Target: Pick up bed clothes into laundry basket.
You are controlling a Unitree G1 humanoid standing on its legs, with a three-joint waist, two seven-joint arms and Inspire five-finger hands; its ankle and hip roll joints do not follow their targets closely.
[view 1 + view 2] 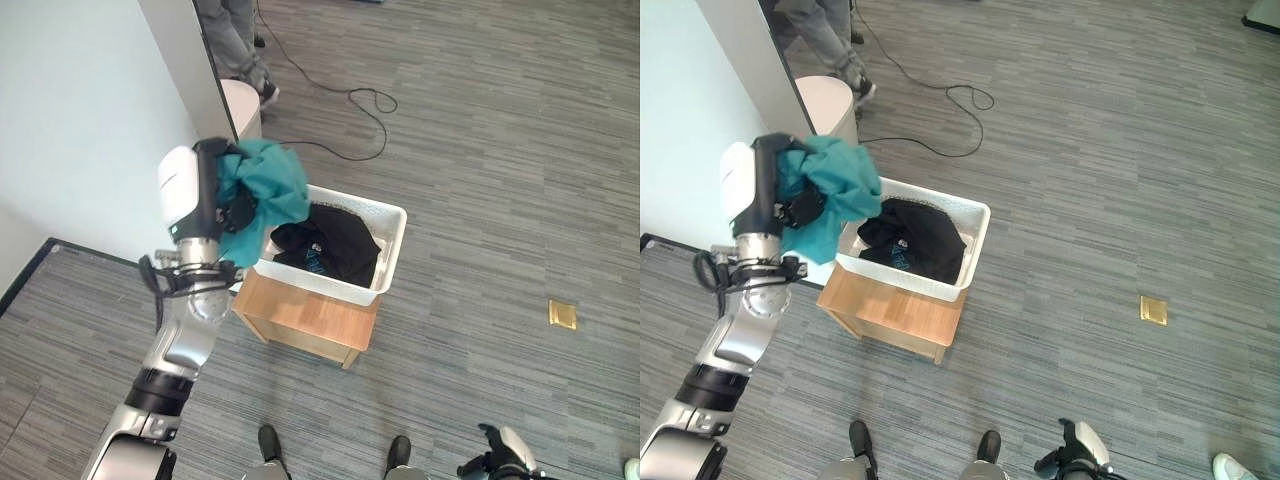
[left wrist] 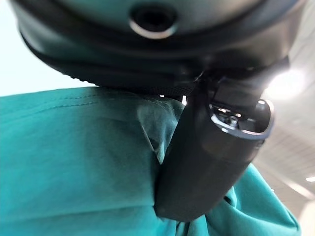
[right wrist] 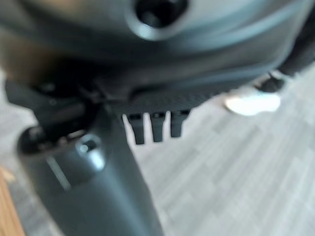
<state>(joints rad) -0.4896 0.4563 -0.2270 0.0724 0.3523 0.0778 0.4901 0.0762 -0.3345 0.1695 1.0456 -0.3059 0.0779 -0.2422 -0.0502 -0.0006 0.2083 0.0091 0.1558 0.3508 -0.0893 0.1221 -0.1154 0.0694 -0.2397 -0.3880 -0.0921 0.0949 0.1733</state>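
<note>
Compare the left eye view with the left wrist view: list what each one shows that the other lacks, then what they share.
Left eye view alone: the white laundry basket on a wooden stand, a black garment inside it, the right hand held well above the floor. Left wrist view alone: the thumb pressed into the fabric, close up. Shared: the teal cloth gripped by the left hand.

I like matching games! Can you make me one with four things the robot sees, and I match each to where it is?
1. teal cloth
2. black clothes
3. white basket
4. brass plate

A. on a wooden stand
B. lying inside the basket
C. flat on the floor, away from the basket
D. clutched in the left hand

Pairs: 1-D, 2-B, 3-A, 4-C
</note>
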